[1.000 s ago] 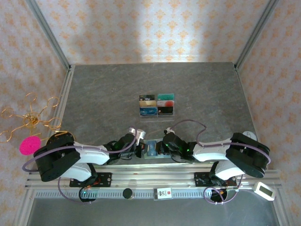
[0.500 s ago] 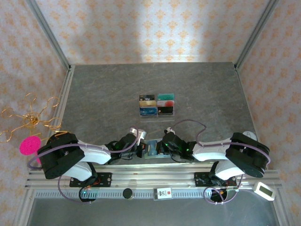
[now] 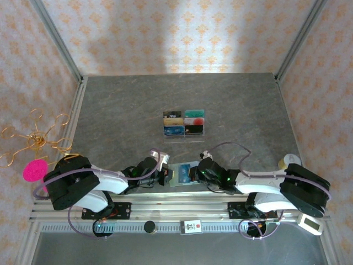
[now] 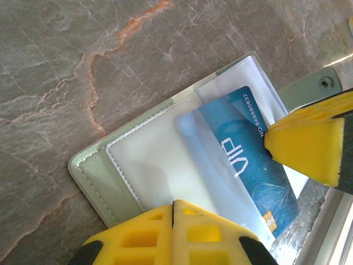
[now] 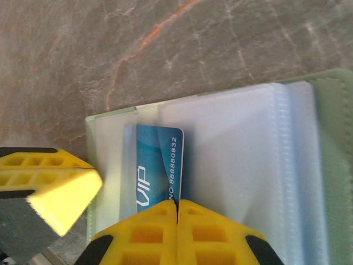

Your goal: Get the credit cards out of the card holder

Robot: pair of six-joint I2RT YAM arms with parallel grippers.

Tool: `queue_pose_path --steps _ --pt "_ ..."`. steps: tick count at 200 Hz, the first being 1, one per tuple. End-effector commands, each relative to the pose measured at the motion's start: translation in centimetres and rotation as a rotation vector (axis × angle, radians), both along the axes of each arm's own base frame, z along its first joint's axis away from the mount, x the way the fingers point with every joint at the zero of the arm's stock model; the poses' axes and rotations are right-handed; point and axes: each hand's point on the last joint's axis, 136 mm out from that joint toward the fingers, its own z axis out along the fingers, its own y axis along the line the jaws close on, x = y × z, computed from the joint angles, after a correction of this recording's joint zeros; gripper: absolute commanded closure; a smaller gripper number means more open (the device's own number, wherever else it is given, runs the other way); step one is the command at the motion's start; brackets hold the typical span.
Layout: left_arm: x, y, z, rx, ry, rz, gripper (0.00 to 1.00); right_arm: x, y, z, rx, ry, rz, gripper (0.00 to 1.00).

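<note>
The card holder (image 3: 175, 178) lies unfolded near the table's front edge, pale green (image 4: 99, 171) with clear pockets (image 5: 331, 138). A blue VIP credit card (image 4: 248, 160) sticks partway out of one pocket (image 5: 154, 160). My right gripper (image 5: 177, 203) is shut on the card's edge, over the right part of the holder in the top view (image 3: 194, 175). My left gripper (image 4: 174, 203) is shut, its tips resting on the holder's clear pocket at the left side (image 3: 165, 175). Whether it pinches the plastic I cannot tell.
A clear tray (image 3: 183, 123) of colourful cards sits mid-table. The aluminium rail (image 3: 182, 207) runs right in front of the holder at the near edge. A gold wire stand with a pink disc (image 3: 35, 170) stands off the table's left side.
The right jaws have closed on the blue card and the right arm has drawn to the right. More of the card shows out of the pocket. The left gripper stays put.
</note>
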Motion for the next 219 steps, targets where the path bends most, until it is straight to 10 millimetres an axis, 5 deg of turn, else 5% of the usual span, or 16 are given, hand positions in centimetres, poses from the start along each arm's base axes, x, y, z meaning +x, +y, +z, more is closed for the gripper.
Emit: queue_pose_path --steps 1,38,65,97,136,154,183,201,219 --pt "0.0 0.1 0.8 0.011 -0.016 -0.021 1.0 0.0 -1.4 -0.8 -0.048 -0.004 -0.027 1.0" --pt "0.3 -2.6 4.5 -0.057 -0.084 -0.057 1.0 0.0 -1.2 -0.5 -0.034 -0.02 -0.006 1.0" --pt "0.1 -3.8 2.8 -0.022 -0.058 -0.104 1.0 0.0 -0.9 -0.2 -0.023 -0.026 0.003 1.0" --pt "0.2 -2.9 0.1 0.067 -0.026 -0.084 1.0 -0.2 -0.8 -0.2 -0.018 -0.027 0.015 1.0" --pt "0.0 -2.6 -0.6 0.107 -0.02 -0.098 1.0 -0.5 -0.4 -0.2 0.008 -0.021 0.035 1.0" --pt "-0.2 -3.0 -1.0 0.103 -0.003 -0.116 1.0 -0.6 -0.2 -0.5 0.014 -0.013 0.044 0.86" --pt "-0.5 -3.4 -1.4 0.101 0.012 -0.132 1.0 -0.5 0.4 -0.6 0.022 -0.004 0.064 0.81" --pt "-0.7 -3.4 -1.5 0.1 0.016 -0.141 1.0 -0.4 0.8 -0.7 0.021 -0.002 0.07 0.82" --pt "-0.6 -3.2 -1.5 0.108 0.015 -0.133 1.0 0.1 0.2 -0.9 -0.004 -0.001 0.035 0.95"
